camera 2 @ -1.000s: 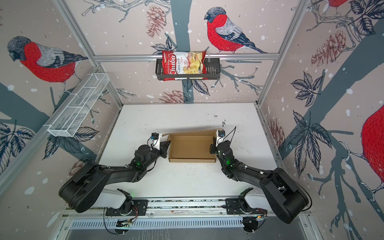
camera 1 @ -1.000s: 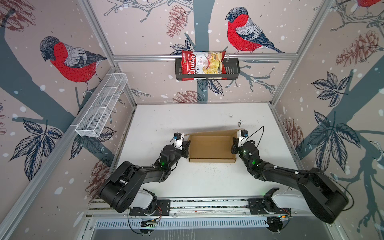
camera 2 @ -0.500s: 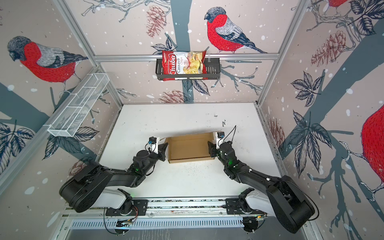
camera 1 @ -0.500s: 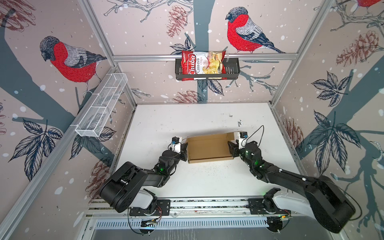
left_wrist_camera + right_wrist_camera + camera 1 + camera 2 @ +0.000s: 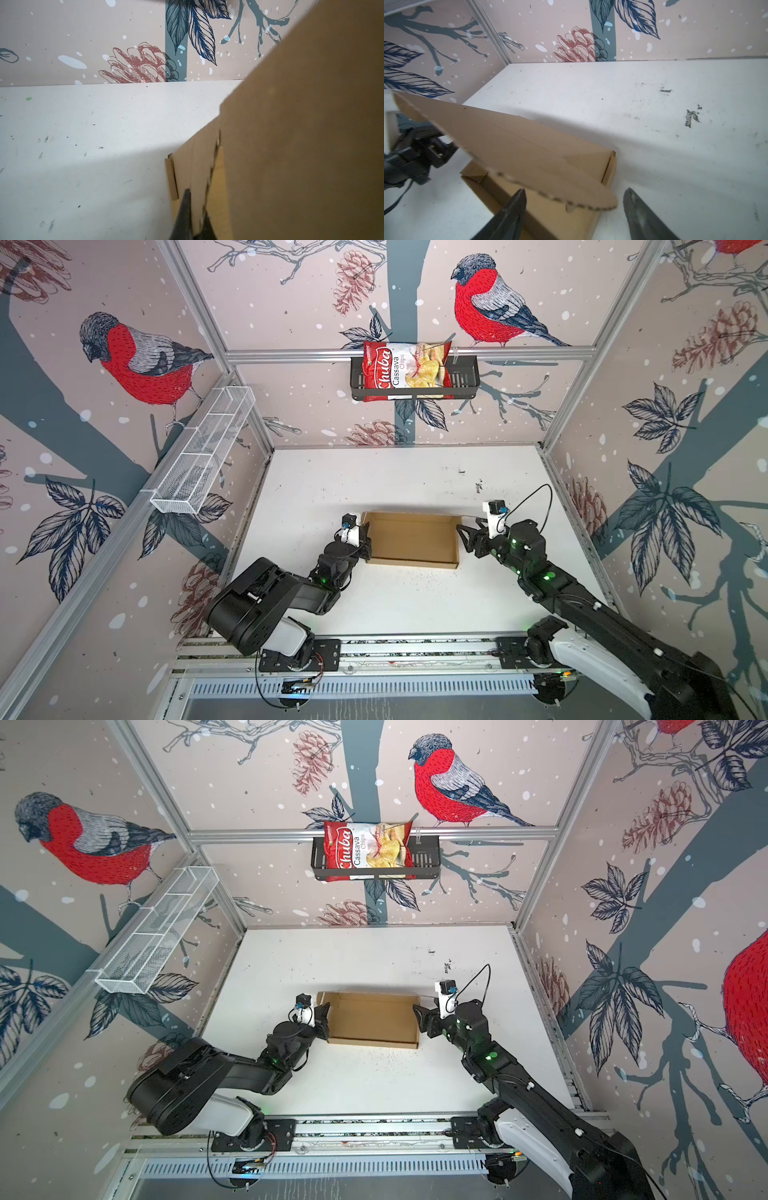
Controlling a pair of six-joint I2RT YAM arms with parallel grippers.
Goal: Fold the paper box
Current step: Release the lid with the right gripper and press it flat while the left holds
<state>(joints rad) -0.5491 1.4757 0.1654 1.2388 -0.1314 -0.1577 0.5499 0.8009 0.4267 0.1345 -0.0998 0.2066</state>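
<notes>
Your box (image 5: 411, 539) sat near the middle of the white table (image 5: 374, 472), between the two grippers, with its long side running left to right. It was plain brown cardboard, unprinted: a shallow tray with low walls standing. Its lid (image 5: 512, 145) was lifted from the far side and tilted over the tray, and its cut edge was wavy.

Your left gripper (image 5: 365, 536) was at the box's left end, its fingers (image 5: 184, 212) pressed together on the cardboard there. Your right gripper (image 5: 465, 533) stood just off the right end with its fingers (image 5: 639, 214) spread. The lid's corner hung between them, touching neither as far as could be seen.

In the left wrist view the box was so close and blurred that you could not tell which flap was pinched. In the right wrist view the lid hid most of the tray's inside, and both fingers were cut off at the picture's edge.
</notes>
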